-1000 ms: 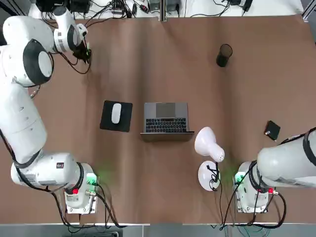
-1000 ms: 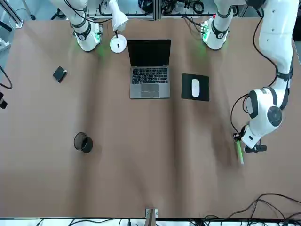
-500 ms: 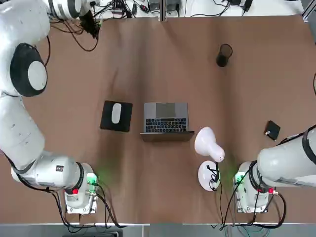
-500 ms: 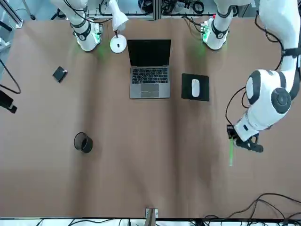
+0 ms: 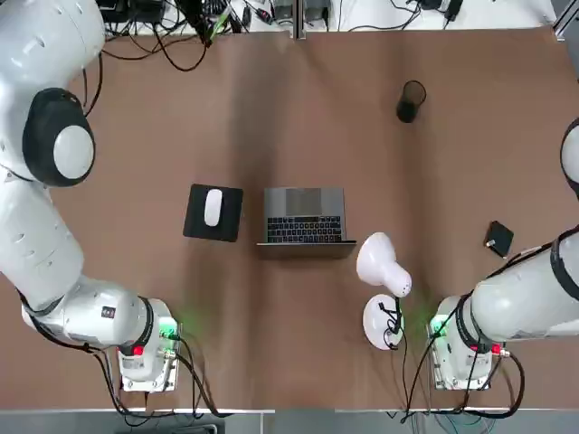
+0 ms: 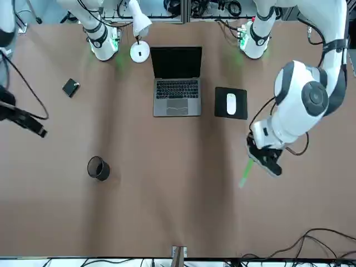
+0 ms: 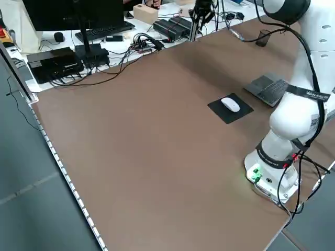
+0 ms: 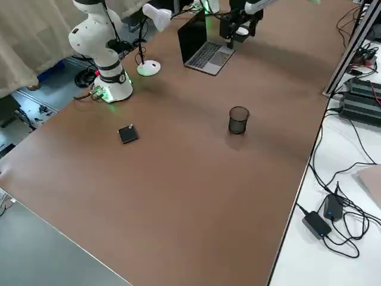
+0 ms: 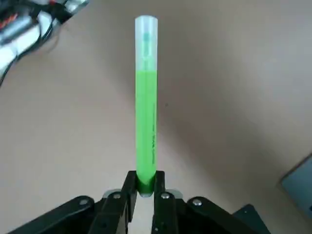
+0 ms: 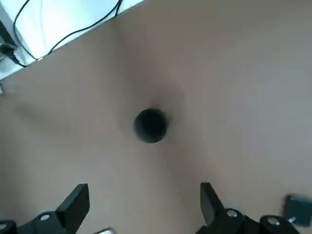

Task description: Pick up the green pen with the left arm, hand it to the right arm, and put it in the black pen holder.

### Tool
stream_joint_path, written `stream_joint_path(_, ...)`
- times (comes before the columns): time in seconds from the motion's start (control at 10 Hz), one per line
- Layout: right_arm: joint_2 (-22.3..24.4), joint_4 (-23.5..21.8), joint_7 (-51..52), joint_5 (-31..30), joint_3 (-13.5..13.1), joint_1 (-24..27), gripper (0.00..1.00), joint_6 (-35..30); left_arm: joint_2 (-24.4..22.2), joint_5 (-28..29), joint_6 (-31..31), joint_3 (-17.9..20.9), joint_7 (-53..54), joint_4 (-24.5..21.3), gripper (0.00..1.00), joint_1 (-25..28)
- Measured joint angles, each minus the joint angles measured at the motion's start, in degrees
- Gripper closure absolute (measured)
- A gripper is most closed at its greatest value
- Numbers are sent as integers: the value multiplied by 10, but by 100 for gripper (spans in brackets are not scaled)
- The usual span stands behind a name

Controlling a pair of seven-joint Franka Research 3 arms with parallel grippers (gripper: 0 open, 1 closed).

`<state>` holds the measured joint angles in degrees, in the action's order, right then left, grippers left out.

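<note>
Your left gripper [image 6: 266, 161] is pinching the green pen [image 6: 245, 172] by one end, fingers [image 9: 123, 202] pressed tight on the barrel while the capped end juts straight out ahead. In the front view the pen hangs in the air above the brown table [image 6: 167, 211], below the mouse pad [image 6: 231, 103] and mouse [image 6: 231, 102]. Your right gripper [image 10: 141, 204] has its fingers [image 10: 74, 201] spread wide with nothing between them; it looks down on the black pen holder [image 10: 150, 125], well above it. The holder [image 5: 410, 101] stands upright on the table, well apart from the laptop [image 5: 305, 216], desk lamp [image 5: 384, 287] and small flat black square [image 5: 498, 239].
</note>
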<state>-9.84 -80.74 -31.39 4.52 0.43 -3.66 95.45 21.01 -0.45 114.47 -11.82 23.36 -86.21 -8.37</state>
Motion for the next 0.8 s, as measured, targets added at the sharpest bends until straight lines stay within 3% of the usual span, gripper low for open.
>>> stream_joint_path(0.2, -5, 0, -135, 81, 1, -48, 0, 11, 1, 0, 0, -18, 28, 12, 82, -28)
stream_joint_path(0.4, -13, 0, -220, 137, 1, -70, 0, 72, 4, 0, 0, -18, 28, 28, 82, -80)
stream_joint_path(0.8, -40, 0, -362, 133, 2, -186, 0, 188, 16, 0, 3, -31, 61, 74, 82, -132)
